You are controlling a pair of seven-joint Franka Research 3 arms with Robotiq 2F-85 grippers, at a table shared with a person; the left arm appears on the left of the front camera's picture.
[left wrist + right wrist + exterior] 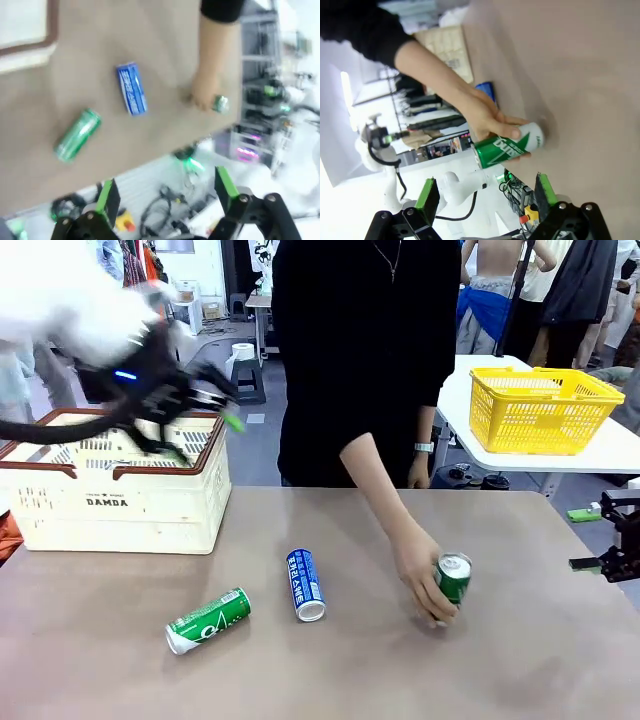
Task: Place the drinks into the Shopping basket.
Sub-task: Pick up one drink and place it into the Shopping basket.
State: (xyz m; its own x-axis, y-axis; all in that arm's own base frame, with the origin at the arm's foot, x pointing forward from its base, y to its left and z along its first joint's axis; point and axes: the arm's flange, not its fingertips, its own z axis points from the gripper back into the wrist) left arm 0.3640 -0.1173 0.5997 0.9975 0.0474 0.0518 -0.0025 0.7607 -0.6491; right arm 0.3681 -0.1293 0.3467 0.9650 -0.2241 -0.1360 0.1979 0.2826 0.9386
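Observation:
The cream Shopping basket (110, 505) with a brown rim stands at the table's far left. My left gripper (207, 418) hovers, blurred, over its right edge, open and empty. A green can (208, 620) and a blue can (306, 584) lie on their sides mid-table. The person's hand (415, 560) holds a second green can (452, 578) upright on the table at the right. In the left wrist view, my open left gripper (165, 192) looks down on the blue can (132, 88) and green can (77, 134). My right gripper (485, 192) is open, facing the held green can (507, 145).
A yellow mesh basket (540, 410) sits on a white side table at the back right. The person stands at the far edge of the table, one arm reaching over it. My right gripper (612, 540) shows at the table's right edge.

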